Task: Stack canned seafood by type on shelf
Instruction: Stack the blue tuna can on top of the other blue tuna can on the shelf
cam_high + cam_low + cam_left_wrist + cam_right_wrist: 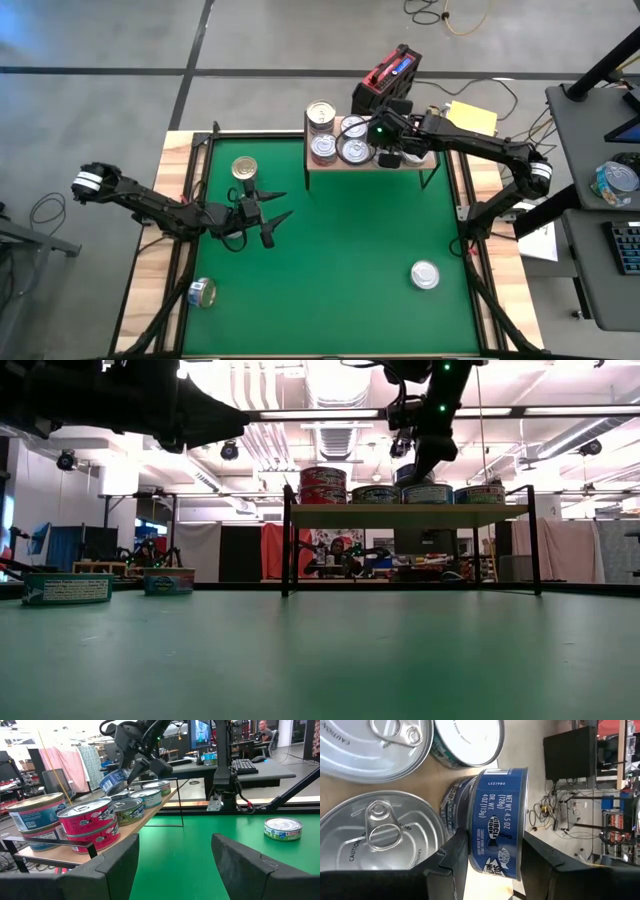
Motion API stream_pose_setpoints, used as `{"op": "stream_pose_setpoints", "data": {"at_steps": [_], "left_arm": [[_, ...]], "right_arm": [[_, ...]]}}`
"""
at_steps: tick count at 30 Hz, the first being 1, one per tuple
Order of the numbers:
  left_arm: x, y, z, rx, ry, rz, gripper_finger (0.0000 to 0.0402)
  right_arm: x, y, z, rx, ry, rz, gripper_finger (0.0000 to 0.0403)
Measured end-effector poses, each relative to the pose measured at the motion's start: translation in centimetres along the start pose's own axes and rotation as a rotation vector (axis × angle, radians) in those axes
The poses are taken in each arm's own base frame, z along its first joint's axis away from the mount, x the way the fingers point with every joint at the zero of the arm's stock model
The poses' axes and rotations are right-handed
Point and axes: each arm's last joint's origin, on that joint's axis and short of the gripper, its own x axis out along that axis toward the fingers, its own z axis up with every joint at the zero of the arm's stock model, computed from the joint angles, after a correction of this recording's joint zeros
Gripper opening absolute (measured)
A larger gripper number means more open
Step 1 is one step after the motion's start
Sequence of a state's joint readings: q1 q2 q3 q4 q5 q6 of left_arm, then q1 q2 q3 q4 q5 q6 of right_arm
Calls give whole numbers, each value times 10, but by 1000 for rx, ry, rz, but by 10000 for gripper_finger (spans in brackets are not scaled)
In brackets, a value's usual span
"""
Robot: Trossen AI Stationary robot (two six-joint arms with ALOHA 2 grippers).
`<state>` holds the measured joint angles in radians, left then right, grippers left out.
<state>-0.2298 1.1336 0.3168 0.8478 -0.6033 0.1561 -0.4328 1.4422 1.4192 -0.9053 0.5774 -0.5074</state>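
Observation:
The shelf [400, 516] stands at the far edge of the green mat and carries several cans: two red ones stacked [90, 822], two bluish ones stacked [35, 817] and a row of single tins [145, 797]. My right gripper [497, 855] is shut on a blue-labelled can [112, 780], tilted above the shelf's cans near the shelf's right end [392, 152]. Under it another blue can [451, 802] sits on the shelf. My left gripper [175, 845] hovers open and level over the mat's left half [270, 215], with nothing between its fingers. My right gripper pinches the blue can by its two flat ends [472, 845], one finger on each, so the label wall faces the wrist camera. The fingers slant down from the table's right side. The can is tilted on edge; I cannot tell whether it touches the cans below.
Loose on the mat are a gold-topped can [244, 168] upright just beyond my left gripper, a can [203, 293] on its side at the near left, and a silver-topped can [425, 274] at the near right. A red and black box [388, 72] sits behind the shelf.

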Motion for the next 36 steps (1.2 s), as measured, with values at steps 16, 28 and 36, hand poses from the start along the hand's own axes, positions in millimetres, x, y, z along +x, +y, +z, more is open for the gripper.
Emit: {"op": "stream_pose_setpoints", "data": {"at_steps": [16, 28, 36], "left_arm": [[0, 0, 0, 0, 0, 0, 233], [0, 0, 0, 0, 0, 0, 233], [0, 0, 0, 0, 0, 0, 233]], "right_arm": [[6, 4, -2, -22, 11, -26, 152], [6, 4, 0, -35, -4, -27, 148], [6, 4, 0, -33, -3, -26, 177]]}}
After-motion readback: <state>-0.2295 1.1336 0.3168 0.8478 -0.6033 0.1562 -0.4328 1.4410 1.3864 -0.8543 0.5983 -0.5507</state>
